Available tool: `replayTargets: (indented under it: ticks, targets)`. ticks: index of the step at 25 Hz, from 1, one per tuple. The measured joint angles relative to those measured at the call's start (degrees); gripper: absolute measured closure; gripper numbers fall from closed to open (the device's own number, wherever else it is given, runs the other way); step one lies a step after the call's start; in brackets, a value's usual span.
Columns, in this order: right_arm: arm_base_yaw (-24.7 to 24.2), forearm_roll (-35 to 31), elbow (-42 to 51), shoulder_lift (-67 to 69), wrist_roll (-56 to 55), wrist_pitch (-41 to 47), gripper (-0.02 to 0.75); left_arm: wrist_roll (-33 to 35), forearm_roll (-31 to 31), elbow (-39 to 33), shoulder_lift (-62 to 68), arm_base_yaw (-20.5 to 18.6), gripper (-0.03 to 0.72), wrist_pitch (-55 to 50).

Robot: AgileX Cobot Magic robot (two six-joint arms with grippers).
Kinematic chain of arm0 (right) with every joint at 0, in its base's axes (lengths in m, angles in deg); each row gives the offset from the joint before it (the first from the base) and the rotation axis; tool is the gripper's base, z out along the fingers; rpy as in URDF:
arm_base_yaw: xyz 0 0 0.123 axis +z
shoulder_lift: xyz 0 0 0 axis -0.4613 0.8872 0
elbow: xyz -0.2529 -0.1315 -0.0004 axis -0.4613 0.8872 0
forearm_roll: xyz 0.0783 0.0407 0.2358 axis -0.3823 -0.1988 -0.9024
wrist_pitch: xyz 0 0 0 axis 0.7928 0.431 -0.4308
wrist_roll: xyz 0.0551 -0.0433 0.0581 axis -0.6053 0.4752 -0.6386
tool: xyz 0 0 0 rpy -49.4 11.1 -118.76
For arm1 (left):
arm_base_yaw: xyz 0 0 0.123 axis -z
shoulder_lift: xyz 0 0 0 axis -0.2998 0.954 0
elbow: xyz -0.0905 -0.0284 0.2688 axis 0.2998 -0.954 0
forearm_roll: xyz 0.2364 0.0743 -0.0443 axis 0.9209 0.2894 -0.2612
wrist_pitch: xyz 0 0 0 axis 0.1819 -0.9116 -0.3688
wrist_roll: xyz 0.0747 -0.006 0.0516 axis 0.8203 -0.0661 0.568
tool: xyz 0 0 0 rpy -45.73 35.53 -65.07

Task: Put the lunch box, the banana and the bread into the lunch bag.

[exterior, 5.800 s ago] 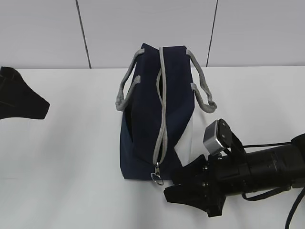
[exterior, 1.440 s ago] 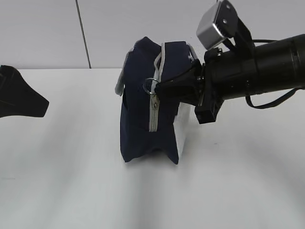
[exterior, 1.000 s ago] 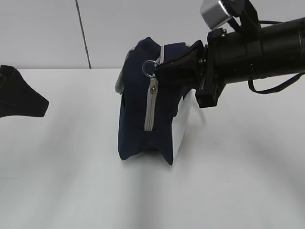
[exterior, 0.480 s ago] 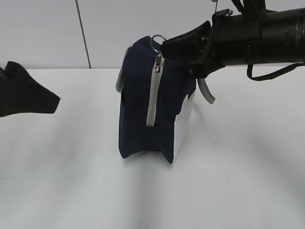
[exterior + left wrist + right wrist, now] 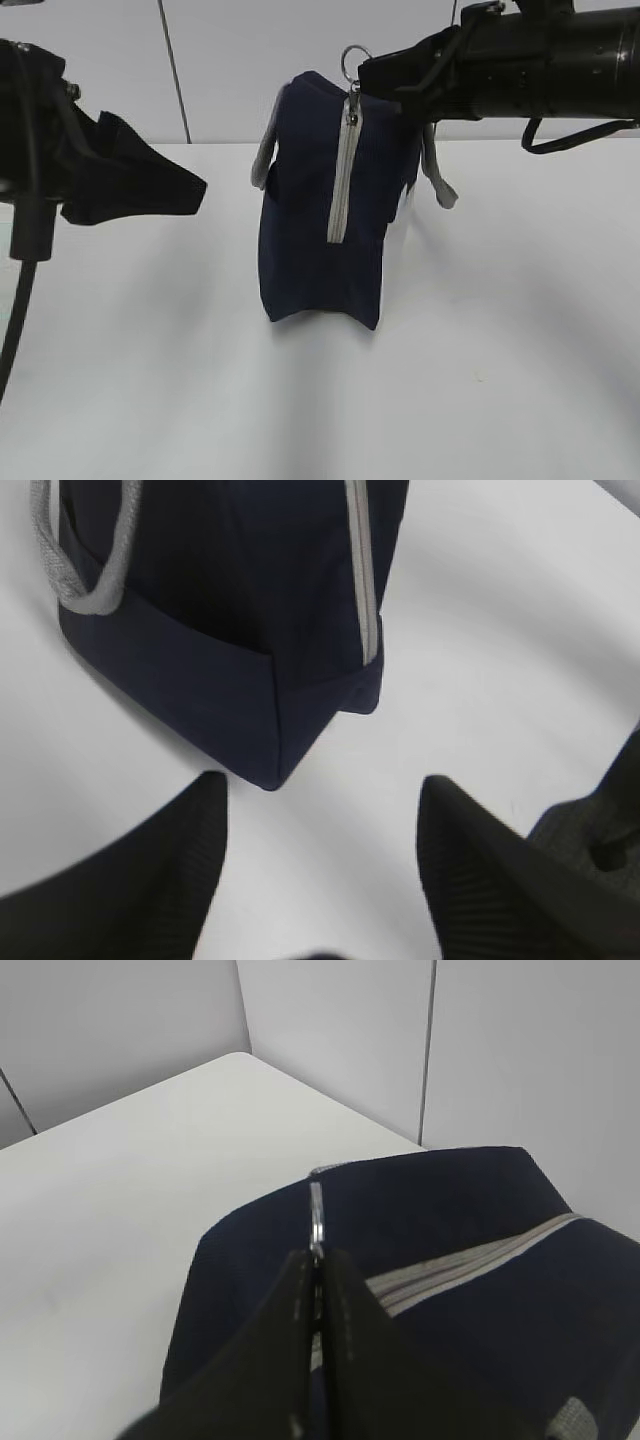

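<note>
Lunch bag, navy fabric with grey zipper band, now stands upright mid-table: your right gripper, clenched on the metal ring pull, has drawn it to the top, while the left gripper has moved in, jaws parted, empty.

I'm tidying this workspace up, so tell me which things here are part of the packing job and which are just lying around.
Part of the job:
- lunch bag, standing on the table
- metal ring pull, pinched by the right gripper
- left gripper, open beside the bag

Just there:
- white table
- grey wall panels

No lunch box, banana or bread in view.
</note>
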Motion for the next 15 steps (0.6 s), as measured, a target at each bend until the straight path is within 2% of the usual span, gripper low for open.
replayTargets:
  ticks: [4, 7, 12, 15]
  targets:
    - [0.0, 0.8, 0.0, 0.0, -0.1, 2.9, 0.738, 1.3, -1.7, 0.0, 0.7, 0.0, 0.264, 4.1]
    - [0.0, 5.5, 0.0, 0.0, -0.8, 6.8, 0.738, 4.0, -5.1, 0.0, 1.8, 0.0, 0.264, 5.6]
    - [0.0, 14.6, -0.1, 0.0, -5.4, 9.7, 0.738, 11.7, -14.4, 0.0, 5.6, 0.0, 0.264, 5.9]
    - [0.0, 16.3, -0.2, 0.0, -6.3, 10.3, 0.738, 18.3, -20.5, 0.0, 8.3, 0.0, 0.264, 6.5]
